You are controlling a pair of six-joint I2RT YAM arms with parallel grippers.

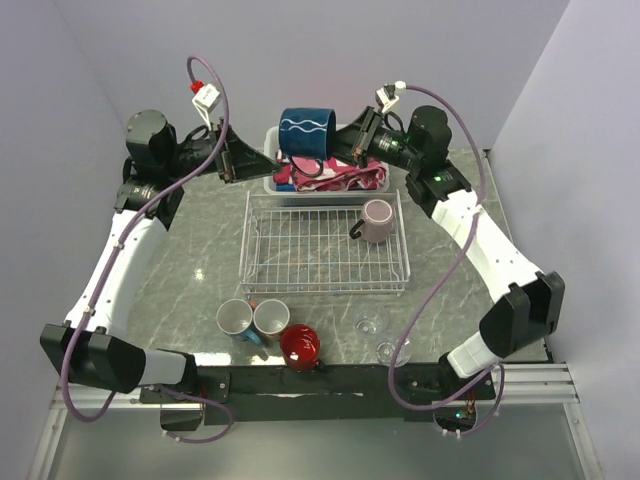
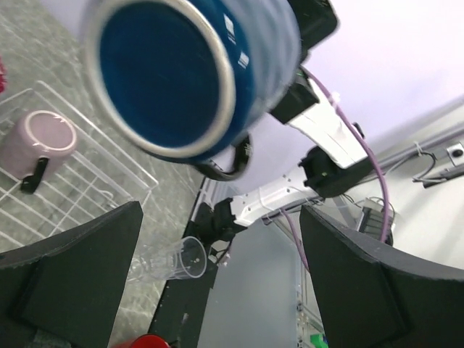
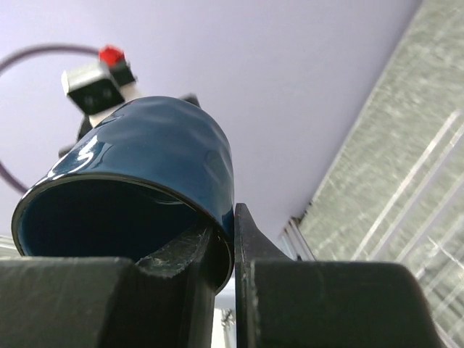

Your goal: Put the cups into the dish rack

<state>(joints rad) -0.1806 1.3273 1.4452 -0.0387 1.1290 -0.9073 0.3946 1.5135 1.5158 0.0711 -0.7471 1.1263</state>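
Note:
My right gripper (image 1: 338,150) is shut on the rim of the navy blue mug (image 1: 307,134) and holds it in the air above the white basket; in the right wrist view one finger is inside the mug (image 3: 145,159) and one outside, at the gripper (image 3: 233,239). My left gripper (image 1: 240,165) is open and empty, just left of the mug. In the left wrist view the gripper (image 2: 221,290) faces the mug's base (image 2: 174,72). The mauve-pink mug (image 1: 377,220) lies in the dish rack (image 1: 300,245). The teal (image 1: 234,319), terracotta (image 1: 270,318) and red (image 1: 300,346) mugs and two glasses (image 1: 370,323) (image 1: 392,350) stand near the front edge.
A white slotted basket (image 1: 272,160) with pink cloth sits behind the rack, under the held mug. The arm bases and a black rail (image 1: 330,380) line the front edge. Purple walls close in the back and both sides.

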